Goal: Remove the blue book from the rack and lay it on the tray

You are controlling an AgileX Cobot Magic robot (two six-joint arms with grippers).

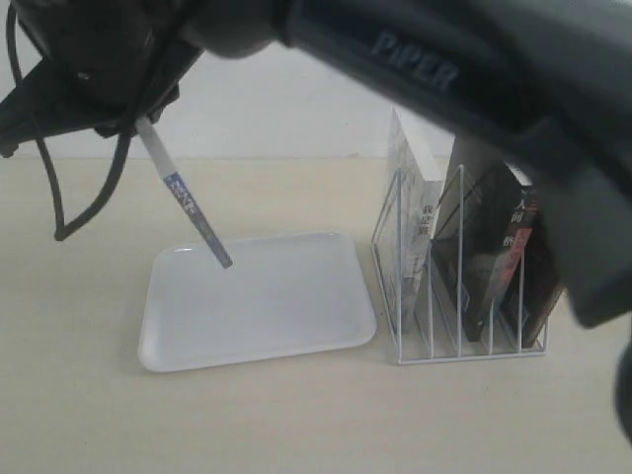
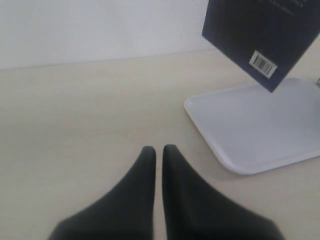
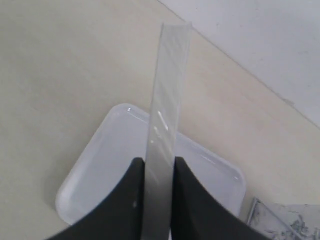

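Right wrist view has the right fingers (image 3: 131, 200) pinched narrow on the pale page edge of the blue book (image 3: 167, 100), which juts out from them over the tray (image 3: 100, 165) on the counter (image 3: 55, 70). In the exterior view the blue book (image 1: 188, 202) hangs edge-on and tilted. Its upper end is lost in the dark wrist at the upper left and its lower corner is over the left part of the tray (image 1: 286, 306). Whether that corner touches the tray or sits just clear of it I cannot tell. The first half of the job looks done: the book is out of the rack (image 1: 461, 296), which stands just beside the tray on the right with other books (image 1: 509, 257) in its slots. What is left, as I judge it, is to bring the book down flat onto the tray and let go. The right arm (image 1: 415, 59) reaches from the right across the middle, passing above the rack, to hold the book on the left side. Left wrist view shows the left fingers (image 2: 135, 200) drawn almost together with only a thin slit between them. They hold nothing and sit low over bare counter near the tray's corner, facing the book's back cover and its barcode (image 2: 263, 64).
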